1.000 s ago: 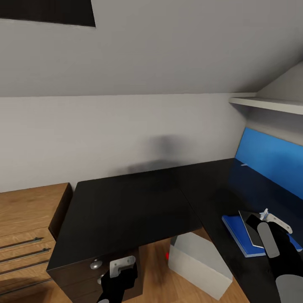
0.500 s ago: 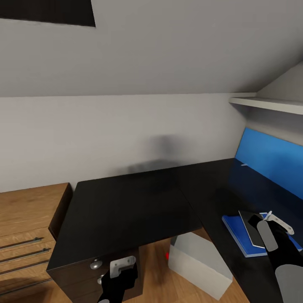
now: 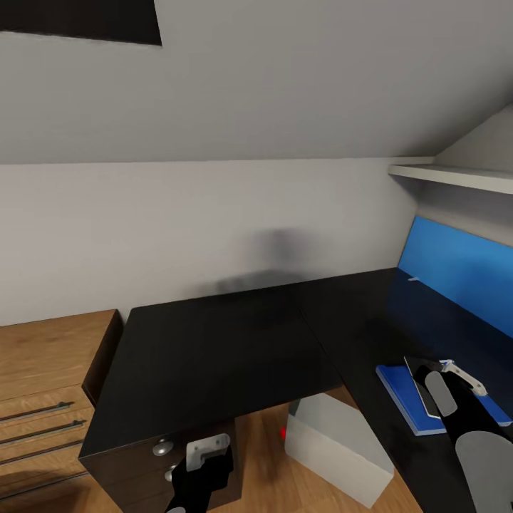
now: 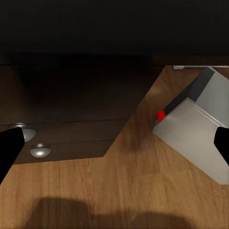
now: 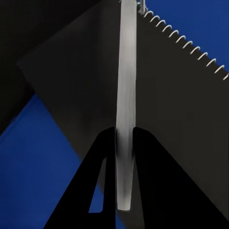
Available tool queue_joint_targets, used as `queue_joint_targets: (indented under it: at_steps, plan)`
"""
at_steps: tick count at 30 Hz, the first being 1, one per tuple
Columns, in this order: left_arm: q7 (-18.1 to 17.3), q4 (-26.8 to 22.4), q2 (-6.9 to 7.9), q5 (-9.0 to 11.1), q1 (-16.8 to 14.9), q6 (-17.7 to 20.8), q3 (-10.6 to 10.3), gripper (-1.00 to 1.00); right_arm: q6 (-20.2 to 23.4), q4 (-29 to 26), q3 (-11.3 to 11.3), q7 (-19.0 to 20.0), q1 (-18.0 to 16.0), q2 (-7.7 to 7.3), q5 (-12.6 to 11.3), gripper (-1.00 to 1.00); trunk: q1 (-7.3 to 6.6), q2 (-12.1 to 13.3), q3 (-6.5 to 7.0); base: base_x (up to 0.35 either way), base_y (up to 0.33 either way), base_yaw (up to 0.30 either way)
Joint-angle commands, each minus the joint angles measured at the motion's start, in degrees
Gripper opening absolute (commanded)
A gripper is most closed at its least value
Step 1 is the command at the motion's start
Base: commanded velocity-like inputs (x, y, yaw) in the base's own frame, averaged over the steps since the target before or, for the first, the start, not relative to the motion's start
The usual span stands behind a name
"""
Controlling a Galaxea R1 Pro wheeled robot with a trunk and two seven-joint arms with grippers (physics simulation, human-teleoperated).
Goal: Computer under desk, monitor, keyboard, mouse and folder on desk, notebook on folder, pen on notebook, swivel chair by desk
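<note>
The glossy black desk (image 3: 228,349) fills the middle of the head view. On its right wing lies the blue folder (image 3: 399,397), with the dark notebook (image 3: 419,379) on top of it. My right gripper (image 3: 447,372) hovers over them, shut on the pen (image 3: 464,376). In the right wrist view the pale pen (image 5: 125,86) is pinched between the black fingers (image 5: 102,157), above the spiral-bound notebook (image 5: 181,124) and folder (image 5: 33,157). The computer (image 3: 335,438) stands on the floor under the desk. My left gripper (image 3: 206,450) hangs open and low by the desk's front.
A light wooden drawer unit (image 3: 43,385) stands left of the desk. A dark drawer pedestal with round knobs (image 4: 40,151) sits under the desk beside the computer (image 4: 195,129). A blue wall panel (image 3: 456,267) and a white shelf (image 3: 456,177) line the right wall.
My right gripper, still holding the pen, has shifted slightly left over the notebook. The left arm has not moved.
</note>
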Motion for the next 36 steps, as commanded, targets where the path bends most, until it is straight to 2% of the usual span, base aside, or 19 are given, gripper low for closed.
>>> queue_joint_targets:
  at_steps: [1,6,14,15,31,33,36]
  plan:
    - [0.4,-0.1,0.0,0.4,0.0,0.2,0.0,1.0,-0.1,0.9,0.0,0.3,-0.5,-0.01,0.2,-1.0,0.01,0.0,-0.05,0.0,0.0,0.0]
    - [0.4,-0.1,0.0,0.4,0.0,0.2,0.0,1.0,-2.0,3.5,0.0,1.3,-1.9,-0.02,1.6,-1.0,0.01,0.0,-0.05,0.0,0.0,0.0]
    - [0.4,-0.1,0.0,0.4,0.0,0.2,0.0,1.0,-2.4,3.9,0.0,1.4,-2.1,-0.01,1.8,-1.0,0.01,0.0,-0.05,0.0,0.0,0.0]
    - [0.4,-0.1,0.0,0.4,0.0,0.2,0.0,1.0,-2.4,3.9,0.0,1.4,-2.1,-0.01,1.8,1.0,0.01,0.0,-0.05,0.0,0.0,0.0]
    - [0.4,-0.1,0.02,0.4,0.0,0.2,0.0,1.0,-2.4,2.5,0.1,1.5,-2.1,0.18,1.7,1.0,0.01,0.0,-0.05,0.0,0.0,0.0]
    - [0.4,0.0,0.07,0.4,0.0,0.2,0.0,1.0,-2.4,-1.4,0.1,1.4,-2.1,0.44,1.7,1.0,0.01,0.0,-0.05,0.0,0.0,0.0]
    - [0.4,0.3,0.08,0.4,0.0,0.2,-0.1,1.0,-2.0,-9.6,0.6,1.1,-1.6,2.08,1.7,1.0,0.01,0.0,-0.05,-0.023,0.0,0.0]
